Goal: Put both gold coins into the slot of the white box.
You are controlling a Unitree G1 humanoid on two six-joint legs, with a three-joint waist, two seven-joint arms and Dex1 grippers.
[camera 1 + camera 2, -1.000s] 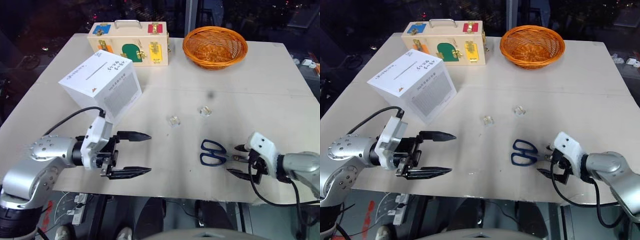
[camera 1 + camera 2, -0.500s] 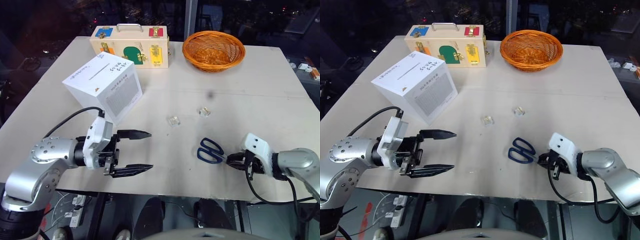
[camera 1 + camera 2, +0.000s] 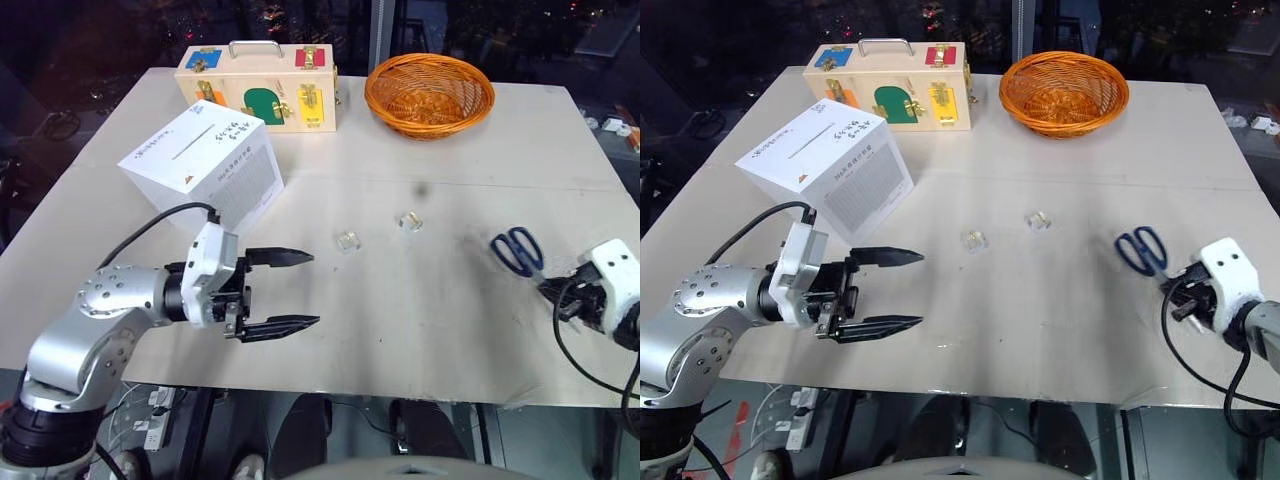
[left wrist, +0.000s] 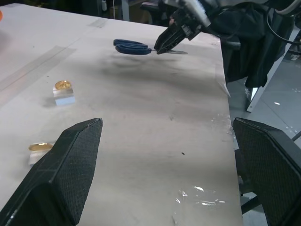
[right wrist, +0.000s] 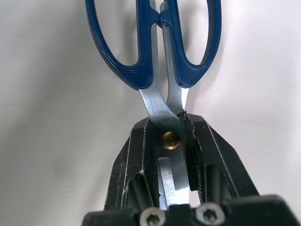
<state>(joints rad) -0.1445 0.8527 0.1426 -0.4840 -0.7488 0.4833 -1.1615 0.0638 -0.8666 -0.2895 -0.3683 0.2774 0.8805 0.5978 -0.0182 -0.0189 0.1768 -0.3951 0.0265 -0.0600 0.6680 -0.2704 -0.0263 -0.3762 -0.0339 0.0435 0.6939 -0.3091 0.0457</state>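
Now sitting far out by the table's right edge, clamped shut on the blades of the blue scissors: right gripper, carrying them away from mid-table where they were lying a second ago. Hovering low over the table, jaws spread wide and holding nothing: left gripper, pointing rightward. Lying just ahead of those fingers, toward table centre: gold coins, tiny shiny discs, each resting on a small clear block. Clearly nearer to the left arm. Standing behind the left gripper: white box, thin dark slot running along its top face.
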